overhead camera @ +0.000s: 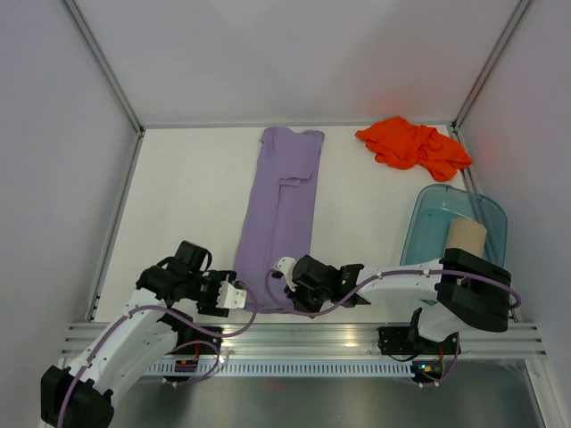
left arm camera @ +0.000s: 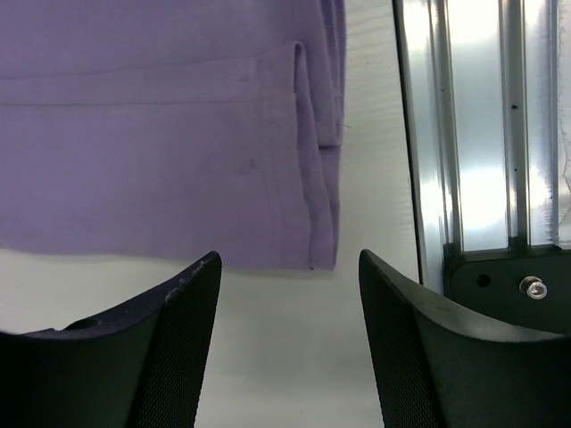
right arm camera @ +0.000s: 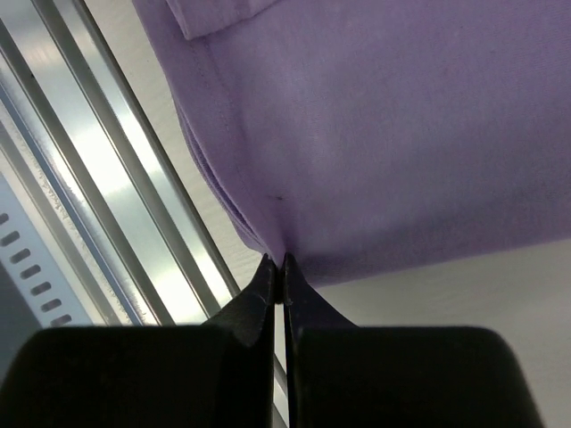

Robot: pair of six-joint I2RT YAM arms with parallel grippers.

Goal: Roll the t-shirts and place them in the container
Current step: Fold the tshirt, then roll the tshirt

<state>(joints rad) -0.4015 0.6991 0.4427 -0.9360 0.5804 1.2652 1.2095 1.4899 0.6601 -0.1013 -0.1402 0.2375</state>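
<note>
**A:** Is there any writing, label or number to read?

**B:** None that I can read. The lavender t-shirt [overhead camera: 281, 214] is plain cloth in all three views, with no print and no tag.

**A:** And the far right of the tabletop?

**B:** The orange-red t-shirt [overhead camera: 412, 144] is crumpled and shows no lettering. The teal tub [overhead camera: 430, 207] and the tan object [overhead camera: 466, 237] inside it show none either.

**A:** What about the near edge?

**B:** The metal rail [overhead camera: 268, 334] is bare, and the arm housings are too small to show any marking.
</note>
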